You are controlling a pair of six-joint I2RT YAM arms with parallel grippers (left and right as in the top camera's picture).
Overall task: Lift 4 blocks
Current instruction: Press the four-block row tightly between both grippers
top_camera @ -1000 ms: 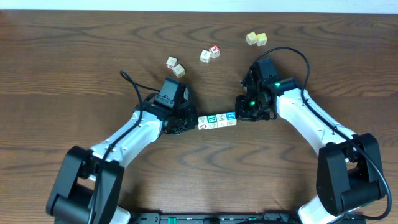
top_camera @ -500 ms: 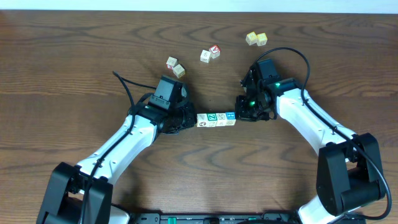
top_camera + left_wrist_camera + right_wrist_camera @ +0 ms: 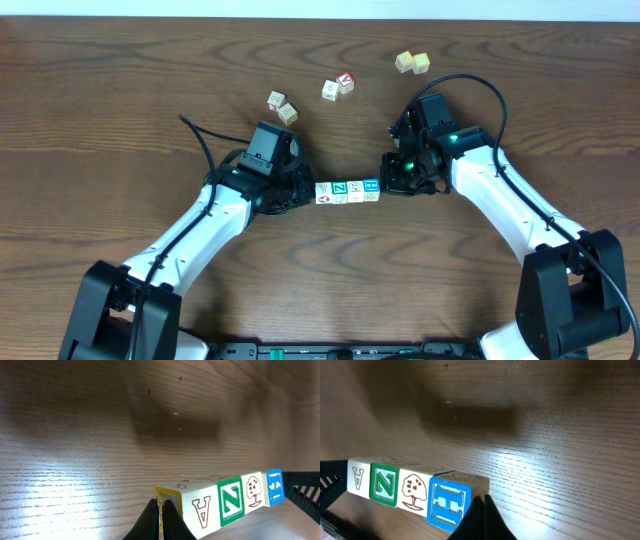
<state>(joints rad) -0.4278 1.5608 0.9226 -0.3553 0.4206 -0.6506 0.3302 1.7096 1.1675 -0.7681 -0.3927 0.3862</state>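
Observation:
Four blocks (image 3: 348, 190) form one tight row between my two grippers. In the left wrist view the row reads a cube with a brown A (image 3: 200, 507), a green N cube (image 3: 231, 500), a tree cube (image 3: 253, 491) and a blue H cube (image 3: 274, 486). My left gripper (image 3: 161, 505) is shut, its tips pressed against the A cube's end face. My right gripper (image 3: 481, 502) is shut and pushes on the end of the blue H cube (image 3: 449, 504). The row looks raised off the wood, with its shadow lying apart from it.
Loose cubes lie at the far side of the table: a pair (image 3: 282, 107) at the left, a red-letter cube (image 3: 346, 82) with a pale one beside it, and two yellowish cubes (image 3: 412, 62) at the right. A black cable (image 3: 205, 140) loops by the left arm.
The row and both gripper tips have stayed in about the same place in the overhead view. The left arm's elbow has swung out to the left. Both grippers stay shut.

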